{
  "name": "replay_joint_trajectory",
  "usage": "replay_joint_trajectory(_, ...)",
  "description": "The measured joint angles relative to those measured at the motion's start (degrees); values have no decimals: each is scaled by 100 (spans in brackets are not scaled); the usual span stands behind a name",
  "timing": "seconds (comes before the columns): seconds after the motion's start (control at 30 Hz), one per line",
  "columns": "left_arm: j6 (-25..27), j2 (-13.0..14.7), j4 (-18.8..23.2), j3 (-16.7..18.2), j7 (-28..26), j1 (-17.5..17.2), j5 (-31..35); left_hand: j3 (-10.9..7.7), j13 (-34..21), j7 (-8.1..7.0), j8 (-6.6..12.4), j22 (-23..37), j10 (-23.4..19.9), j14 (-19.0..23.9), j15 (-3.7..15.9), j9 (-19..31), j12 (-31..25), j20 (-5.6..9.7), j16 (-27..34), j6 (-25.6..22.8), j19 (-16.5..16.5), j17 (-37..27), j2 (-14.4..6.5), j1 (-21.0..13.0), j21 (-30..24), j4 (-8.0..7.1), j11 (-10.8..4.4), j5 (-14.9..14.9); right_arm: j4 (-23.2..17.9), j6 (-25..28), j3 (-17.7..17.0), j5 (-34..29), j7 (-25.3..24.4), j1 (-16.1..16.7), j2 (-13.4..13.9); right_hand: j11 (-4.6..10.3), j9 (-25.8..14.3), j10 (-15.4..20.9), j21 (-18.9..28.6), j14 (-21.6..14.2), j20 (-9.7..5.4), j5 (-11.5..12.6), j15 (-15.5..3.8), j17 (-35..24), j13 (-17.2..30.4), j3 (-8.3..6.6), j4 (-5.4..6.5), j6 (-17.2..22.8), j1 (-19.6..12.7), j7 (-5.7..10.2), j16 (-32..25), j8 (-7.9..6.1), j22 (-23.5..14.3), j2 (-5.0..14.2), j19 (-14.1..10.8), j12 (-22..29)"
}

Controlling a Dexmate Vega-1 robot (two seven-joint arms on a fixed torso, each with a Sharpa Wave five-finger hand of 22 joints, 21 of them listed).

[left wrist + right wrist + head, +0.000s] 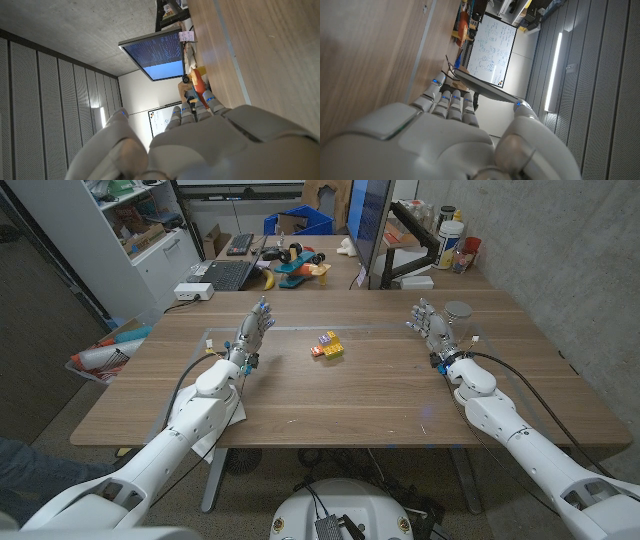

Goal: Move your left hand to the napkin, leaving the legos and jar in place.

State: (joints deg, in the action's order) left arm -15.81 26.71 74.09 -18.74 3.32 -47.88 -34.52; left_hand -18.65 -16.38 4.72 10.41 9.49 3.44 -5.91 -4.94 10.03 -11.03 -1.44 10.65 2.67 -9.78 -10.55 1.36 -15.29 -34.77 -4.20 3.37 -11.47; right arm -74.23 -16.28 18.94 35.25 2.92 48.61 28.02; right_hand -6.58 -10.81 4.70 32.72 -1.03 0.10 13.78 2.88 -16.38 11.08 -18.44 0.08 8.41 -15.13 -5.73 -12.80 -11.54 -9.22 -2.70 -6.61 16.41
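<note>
The left hand stands over the wooden table, fingers extended and slightly spread toward the far edge, grasping nothing; the left wrist view shows its palm side with the fingers reaching along the tabletop. The white napkin lies well behind this hand, at the table's near edge, largely covered by the left forearm, with a corner hanging past the edge. To the hand's right, bare wood separates it from the legos, a small cluster of coloured bricks standing apart from both hands near the table's middle. Further right, open tabletop runs to the right hand, likewise released, fingers extended and holding nothing; its palm side shows in the right wrist view. The jar, with a grey lid, stands just beside that hand's fingertips, on its outer side near the far edge; whether they touch cannot be told.
</note>
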Motion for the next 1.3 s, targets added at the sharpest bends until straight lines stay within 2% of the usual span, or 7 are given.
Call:
replay_joint_trajectory(0.17,149,-262,-5,311,197,-37,319,0,5,0,0,0,0,0,0,0,0,0,1,0,0,0,0,0,0,0,0,0,-10,103,-281,-226,114,89,-178,0,0,0,0,0,0,-1,0,0,0,0,0,0,0,0,0,0,0,0,0,0)
replay_joint_trajectory(0.3,262,-434,4,545,357,-86,554,0,17,0,0,-1,4,0,0,0,0,0,1,0,0,0,0,0,1,0,-5,0,-27,181,-368,-372,179,120,-244,0,0,0,0,0,0,-1,-1,0,-1,0,0,0,0,0,0,0,0,0,0,0)
replay_joint_trajectory(0.5,375,-620,72,851,568,-177,834,0,43,-1,0,-1,61,-5,6,0,0,0,1,0,1,1,-1,1,46,0,-2,0,-99,286,-629,-583,192,220,-464,1,1,0,-34,0,0,-1,-1,16,-1,0,0,30,-14,31,0,0,1,14,1,0)
replay_joint_trajectory(0.87,486,-833,293,1288,824,-386,1193,0,94,30,0,-1,61,-43,6,-1,1,0,1,32,1,1,-31,-29,111,1,-2,0,-180,431,-822,-901,216,284,-639,-22,1,-24,-93,55,1,-1,10,43,-1,0,0,30,-30,30,0,0,1,30,1,-78)
replay_joint_trajectory(1.3,521,-937,584,1623,1012,-624,1417,-23,130,30,0,-2,61,-43,7,-1,1,-33,0,31,-27,9,-35,-34,154,24,-2,1,-228,536,-890,-1135,256,304,-730,-20,2,-65,-180,116,-1,-2,10,69,-17,0,0,29,-30,30,39,0,2,30,46,-123)
